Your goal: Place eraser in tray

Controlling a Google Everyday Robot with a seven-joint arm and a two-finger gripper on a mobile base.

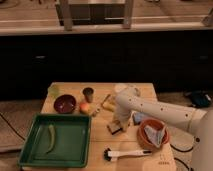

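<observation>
Hanging low over the eraser (115, 129), hand (120, 121) just above it, tray (70, 142) leftward.

Pincer (119, 123) low over middle of desk (100, 146), at the eraser (114, 130). Hemmed in there by orange bowl (145, 140) and blue pad (138, 118) on one side, brush (125, 153) just in front. Toward tray (75, 145): bare strip of desk, free to cross. In tray only a green pod (51, 138); floor nearer the eraser free.

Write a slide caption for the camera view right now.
Gripper at the eraser on the wooden table, right of the green tray; eraser not yet in tray.
</observation>
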